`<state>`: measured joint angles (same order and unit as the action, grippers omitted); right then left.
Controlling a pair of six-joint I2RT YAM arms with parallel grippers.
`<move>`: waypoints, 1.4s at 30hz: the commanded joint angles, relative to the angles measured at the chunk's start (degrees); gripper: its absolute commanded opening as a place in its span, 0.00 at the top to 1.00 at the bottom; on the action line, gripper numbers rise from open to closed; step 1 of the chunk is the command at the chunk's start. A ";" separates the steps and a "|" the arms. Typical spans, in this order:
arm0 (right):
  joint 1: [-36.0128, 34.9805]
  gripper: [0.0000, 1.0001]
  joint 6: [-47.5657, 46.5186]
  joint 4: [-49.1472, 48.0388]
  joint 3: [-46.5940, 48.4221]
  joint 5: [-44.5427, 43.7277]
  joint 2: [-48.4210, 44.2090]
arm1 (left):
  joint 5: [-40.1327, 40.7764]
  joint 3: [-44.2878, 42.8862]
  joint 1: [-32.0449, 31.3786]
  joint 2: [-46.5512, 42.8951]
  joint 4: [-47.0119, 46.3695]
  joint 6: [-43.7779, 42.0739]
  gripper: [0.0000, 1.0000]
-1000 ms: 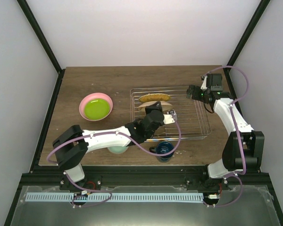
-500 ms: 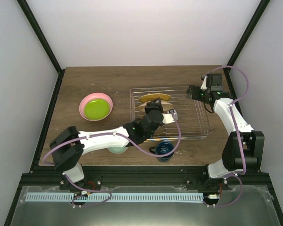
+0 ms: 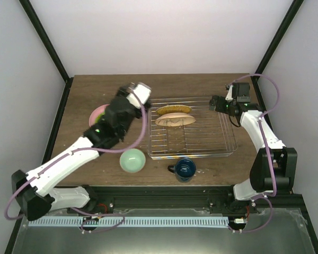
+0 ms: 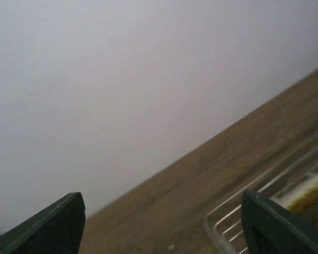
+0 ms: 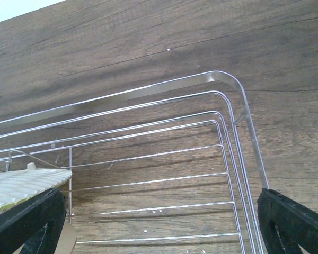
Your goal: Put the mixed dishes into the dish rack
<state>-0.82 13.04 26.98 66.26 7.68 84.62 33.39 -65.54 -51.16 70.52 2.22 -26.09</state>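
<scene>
Dish rack (image 3: 212, 138): two plates stand on edge, tines keeping them upright: patterned plate (image 3: 174, 109), cream plate (image 3: 175, 120). Not yet loaded, on table (image 3: 85, 90): one pink plate (image 3: 97, 113), mostly hidden; one mint bowl (image 3: 132, 160); one blue mug (image 3: 184, 168). Left gripper (image 4: 161, 211) wide, empty. Right gripper (image 5: 160, 211) wide, empty, over rack corner.

light: bright, even | shadows: soft | left wrist: motion-blurred, possibly defocused

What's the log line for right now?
left gripper open, empty | right gripper open | dish rack holds two plates | mint bowl, blue mug outside
</scene>
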 commanded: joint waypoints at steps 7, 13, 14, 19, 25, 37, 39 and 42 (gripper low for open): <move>0.82 0.00 0.06 0.13 -0.38 3.71 -2.19 | -22.58 0.70 32.34 -4.20 18.80 36.38 0.20; 0.82 0.00 -0.17 0.35 -1.12 4.84 -3.75 | -41.65 3.33 47.87 -0.80 14.97 45.20 0.20; 0.82 0.00 -0.20 0.31 -1.15 5.04 -4.03 | -43.55 3.35 50.53 0.31 14.66 45.91 0.21; 0.82 0.00 -0.30 0.33 -1.69 6.22 -4.85 | -50.76 2.33 56.63 8.35 14.04 47.72 0.23; 0.82 0.00 -0.75 0.33 -2.10 6.28 -4.64 | -51.05 3.90 57.57 15.15 12.01 49.04 0.23; 0.82 0.00 -1.10 0.09 -2.00 6.47 -3.61 | -43.52 6.21 59.47 18.03 14.21 47.17 0.23; 0.82 0.00 -1.03 0.19 -1.97 6.38 -3.58 | -43.53 6.74 59.87 18.67 13.89 47.19 0.23; 0.82 0.00 -1.06 0.33 -2.01 5.94 -3.67 | -43.96 7.94 60.11 19.94 12.82 47.56 0.23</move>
<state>-0.82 12.67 27.44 63.96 13.50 80.90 -11.22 -59.48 8.38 88.44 15.81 21.93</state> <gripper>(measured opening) 0.999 0.771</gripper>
